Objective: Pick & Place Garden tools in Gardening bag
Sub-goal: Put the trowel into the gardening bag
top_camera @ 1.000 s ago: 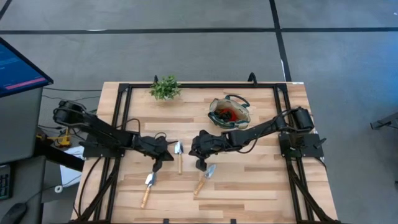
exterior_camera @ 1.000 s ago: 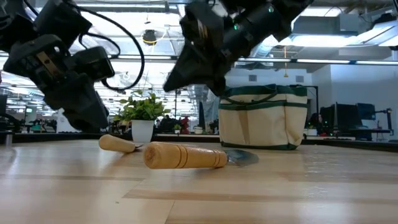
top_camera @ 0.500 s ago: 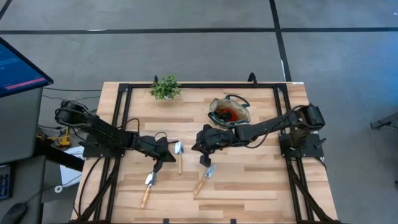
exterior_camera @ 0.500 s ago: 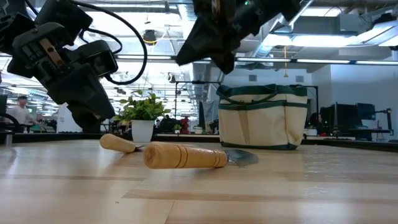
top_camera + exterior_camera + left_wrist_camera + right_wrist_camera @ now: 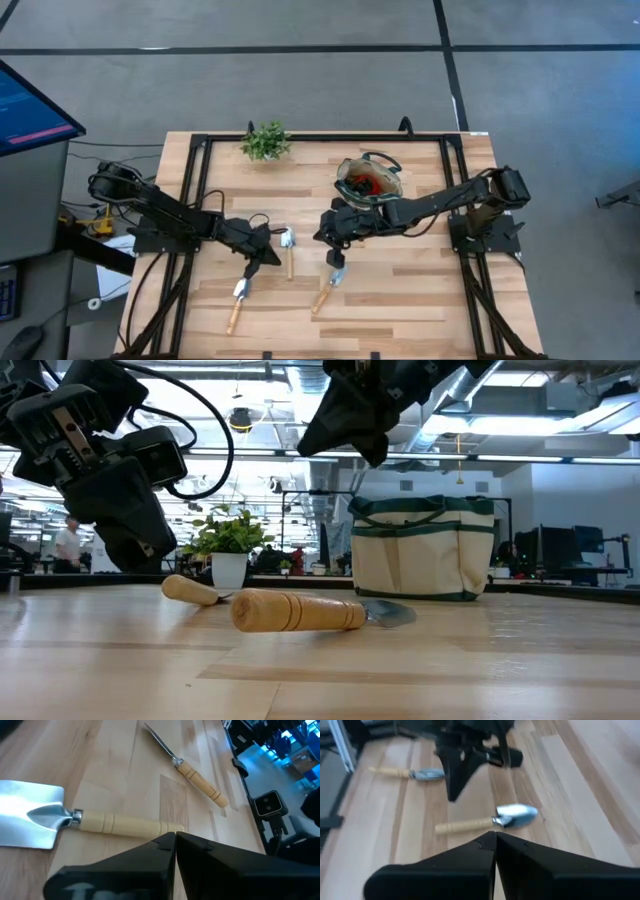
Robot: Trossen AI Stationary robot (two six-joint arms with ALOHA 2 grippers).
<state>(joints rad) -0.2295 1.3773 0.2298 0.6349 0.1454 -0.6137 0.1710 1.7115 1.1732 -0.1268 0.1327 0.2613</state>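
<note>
Three wooden-handled hand tools lie loose on the tabletop (image 5: 420, 290): a trowel (image 5: 287, 250) just beside the left end effector (image 5: 262, 255), a second trowel (image 5: 238, 303) nearer the front edge, and a third trowel (image 5: 328, 287) just in front of the right end effector (image 5: 336, 258). The bag (image 5: 368, 180) stands toward the back right of the middle, with a red and dark tool showing inside it, well apart from the potted plant (image 5: 265, 141). We see both end effectors pressed together and holding nothing, the left one low over the boards, the right one lifted clear above its trowel. To do this step well, we judge that each arm should spread its fingers before it descends, then line the gap across a handle rather than along it. We would close on the wood near the metal collar, where the round handle is least likely to roll or tip. With two arms close together at the middle, we would work one at a time. We would carry each tool high enough to clear the bag's loop handles and release it head down over the opening.
</note>
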